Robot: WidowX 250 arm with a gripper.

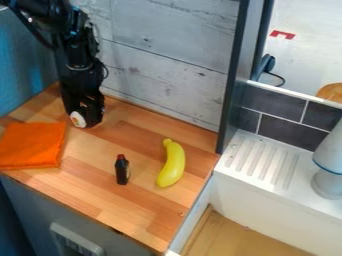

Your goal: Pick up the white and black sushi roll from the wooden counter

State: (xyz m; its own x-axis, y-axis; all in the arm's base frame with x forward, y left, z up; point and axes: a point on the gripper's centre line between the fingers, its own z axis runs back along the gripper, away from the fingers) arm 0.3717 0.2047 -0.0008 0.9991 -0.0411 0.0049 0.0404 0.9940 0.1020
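So I was running this WidowX from my desk, and the arm [79,55] was hanging down at the upper left of the camera view, in front of the pale plank wall [167,55]. The gripper [86,118] was low over the back left part of the wooden counter [147,217], and it had its fingers closed on a small round white piece [77,119] with an orangey-brown middle. I couldn't tell whether that piece was touching the wood or hanging just above it.

The nearest thing to it was an orange cloth [32,145], lying flat by the left edge of the counter. Nearer the camera and more to the right I had a little dark bottle [122,171] with a red cap [121,157], cap end pointing up. Just right of that, not touching it, was a yellow banana [172,165], kinda curved, stem end toward the wall.

Past the dark upright post [232,80] on the right there was a white drainboard [260,162] with grooves in it, and a pale grey thing [328,160] with a blue line around it sat at its right end. Dark tiles [287,131] ran along behind that.
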